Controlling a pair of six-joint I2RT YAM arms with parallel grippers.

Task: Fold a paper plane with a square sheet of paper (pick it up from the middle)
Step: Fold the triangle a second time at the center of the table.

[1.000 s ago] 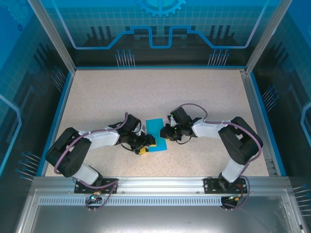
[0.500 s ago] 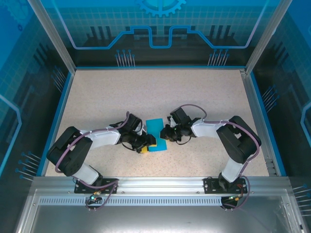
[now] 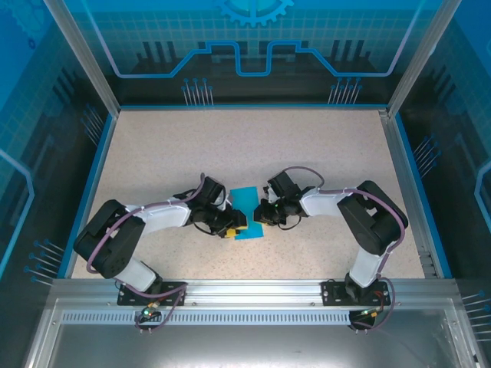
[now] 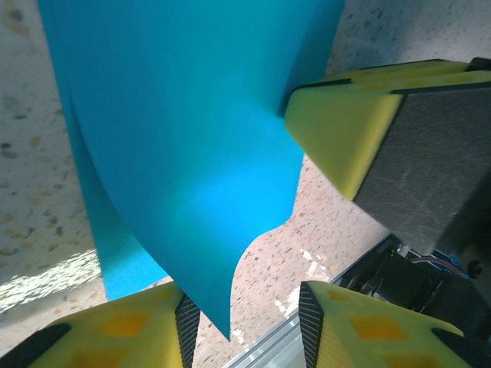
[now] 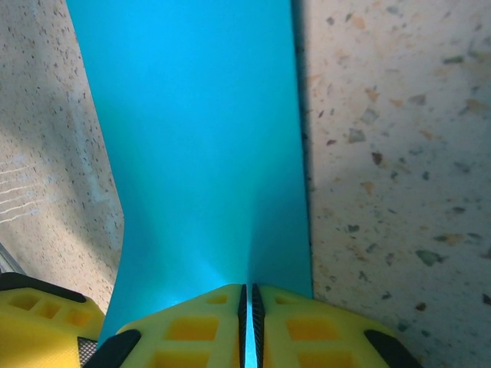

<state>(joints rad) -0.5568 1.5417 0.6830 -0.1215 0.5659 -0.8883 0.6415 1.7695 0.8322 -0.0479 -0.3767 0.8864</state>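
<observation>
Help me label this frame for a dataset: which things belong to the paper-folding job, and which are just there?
Job:
blue sheet of paper
right gripper, fingers shut on the sheet's edge
left gripper, open, a hanging corner of the sheet between its fingers

Just there:
speckled table
blue enclosure walls
metal rail

left claw [image 3: 236,224] edged inward, over paper [image 3: 247,199]

Lab robot cell, blue panel walls [image 3: 307,38]

Bare table [image 3: 253,142] beyond — paper [image 3: 246,198] tight between left gripper [image 3: 235,225], right gripper [image 3: 263,214].
</observation>
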